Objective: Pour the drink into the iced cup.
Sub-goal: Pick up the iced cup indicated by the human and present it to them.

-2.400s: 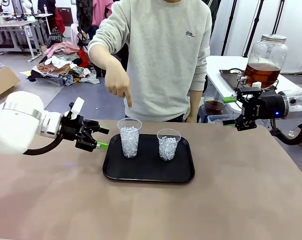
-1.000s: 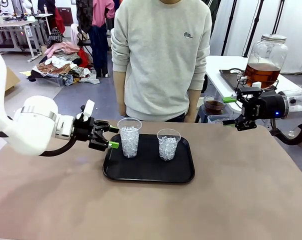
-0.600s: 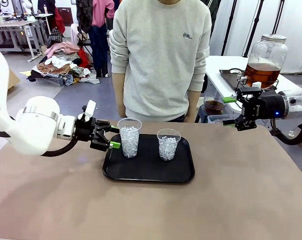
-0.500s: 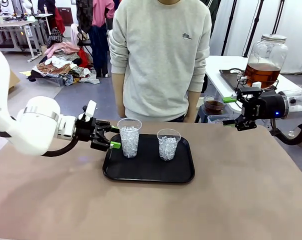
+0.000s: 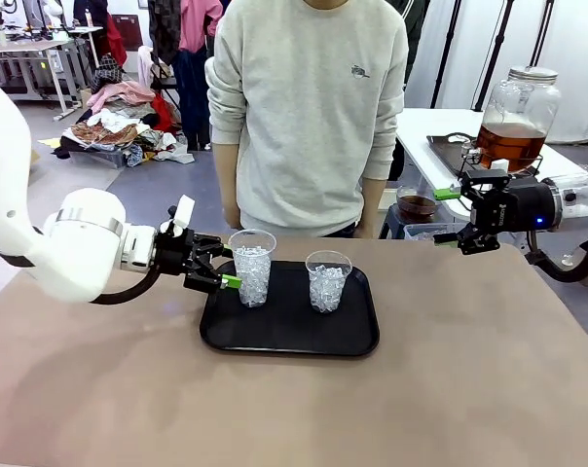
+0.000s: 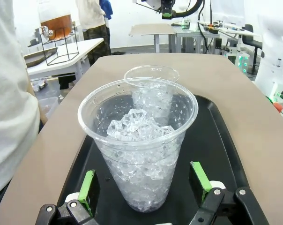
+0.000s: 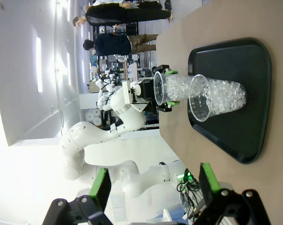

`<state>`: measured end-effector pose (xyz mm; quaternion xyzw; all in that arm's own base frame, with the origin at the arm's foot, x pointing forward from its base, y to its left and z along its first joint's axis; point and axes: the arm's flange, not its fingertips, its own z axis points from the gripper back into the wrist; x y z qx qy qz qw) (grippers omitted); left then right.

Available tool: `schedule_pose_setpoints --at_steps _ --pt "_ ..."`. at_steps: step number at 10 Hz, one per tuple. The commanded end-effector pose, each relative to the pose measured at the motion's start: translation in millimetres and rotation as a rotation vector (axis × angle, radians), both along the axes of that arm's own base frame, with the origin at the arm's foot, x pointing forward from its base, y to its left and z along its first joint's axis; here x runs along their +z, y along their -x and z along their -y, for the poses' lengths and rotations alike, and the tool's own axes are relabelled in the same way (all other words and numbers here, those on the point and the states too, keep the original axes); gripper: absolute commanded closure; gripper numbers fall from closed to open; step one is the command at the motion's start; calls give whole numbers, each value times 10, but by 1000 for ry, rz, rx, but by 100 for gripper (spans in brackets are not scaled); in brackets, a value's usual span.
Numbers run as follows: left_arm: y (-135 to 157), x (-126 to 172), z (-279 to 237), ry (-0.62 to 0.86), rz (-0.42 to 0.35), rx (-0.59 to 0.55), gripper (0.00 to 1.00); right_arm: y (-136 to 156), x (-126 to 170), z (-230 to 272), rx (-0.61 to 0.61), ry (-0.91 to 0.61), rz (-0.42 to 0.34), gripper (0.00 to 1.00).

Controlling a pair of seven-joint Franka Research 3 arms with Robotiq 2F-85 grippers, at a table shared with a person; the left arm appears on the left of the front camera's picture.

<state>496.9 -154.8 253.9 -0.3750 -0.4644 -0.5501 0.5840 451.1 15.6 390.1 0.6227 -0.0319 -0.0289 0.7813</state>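
Across the brown bench (image 5: 450, 370), the left gripper (image 5: 228, 267) has crept forward; its open fingers (image 6: 88, 185) now straddle the taller iced cup (image 5: 252, 268), ready to grasp. The right gripper (image 5: 447, 215) hangs open, empty.

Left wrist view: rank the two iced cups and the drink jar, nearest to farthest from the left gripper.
1. Near iced cup, between the open jaws.
2. Second iced cup, directly behind it, on the same tray.
3. Drink jar, far off at upper left, on another table.
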Motion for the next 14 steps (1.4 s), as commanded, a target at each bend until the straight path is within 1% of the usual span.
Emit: schedule_pose_setpoints --at_steps 1,10,14 --pt "-41 -50 94 30 15 12 0 8 5 0 -2 -4 1 0" --pt "-107 -116 239 80 -27 -46 0 8 5 0 -2 -4 1 0" --pt "-153 -159 309 83 -34 -40 0 8 5 0 -2 -4 1 0"
